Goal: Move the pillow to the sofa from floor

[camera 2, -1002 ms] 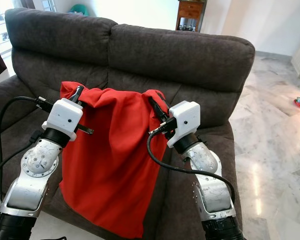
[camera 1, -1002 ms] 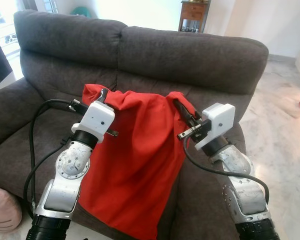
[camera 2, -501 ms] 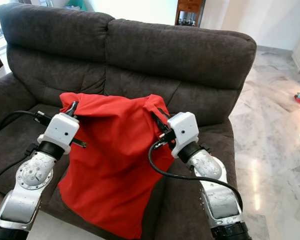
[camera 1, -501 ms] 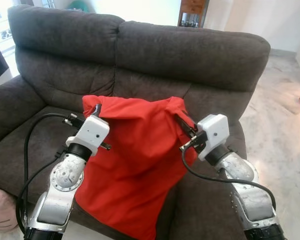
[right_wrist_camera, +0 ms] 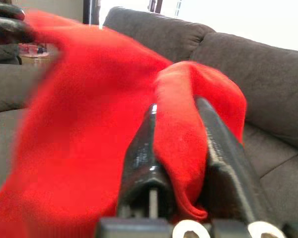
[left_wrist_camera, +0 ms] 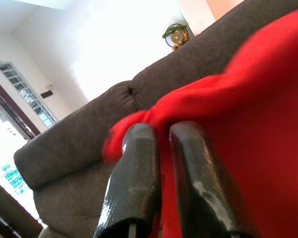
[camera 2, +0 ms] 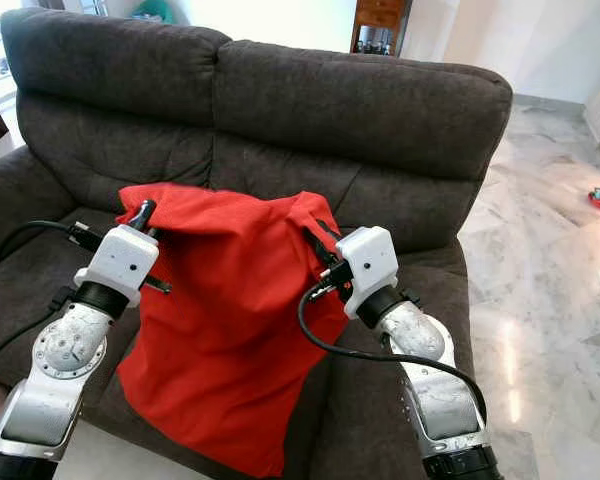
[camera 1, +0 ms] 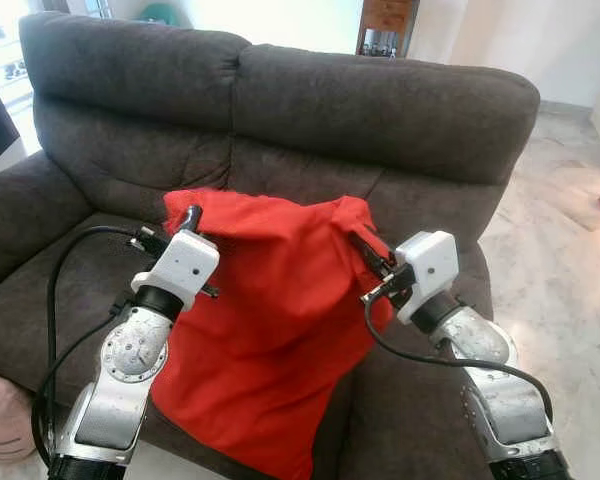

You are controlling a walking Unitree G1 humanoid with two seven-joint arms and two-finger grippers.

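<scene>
Our left gripper (camera 1: 188, 217) is pinching one top corner of the red pillow (camera 1: 270, 330), and our right gripper (camera 1: 365, 250) is pinching the other, so the pillow is hanging between the two arms, off the floor and in front of the dark grey sofa (camera 1: 380, 110). Its upper edge is sitting above the seat cushion while its lower corner is drooping past the sofa's front edge. We judge that we are in the carrying step, with the lift done and the placing not yet made: the next move is calling for both arms to reach forward together until the whole pillow is over the seat, then lower it and let go of both corners at once, so that it does not slide back off the front. From the head we are seeing the full hang of the pillow, the seat beneath it, the marble floor (camera 1: 560, 230) to the right and a pale pink object (camera 1: 5, 415) low at the left, but not how firmly each corner is held. The left wrist view is showing the two fingers (left_wrist_camera: 134, 183) nearly closed on thin cloth; the right wrist view is showing its fingers (right_wrist_camera: 144, 158) spread around a thick bunched fold.
</scene>
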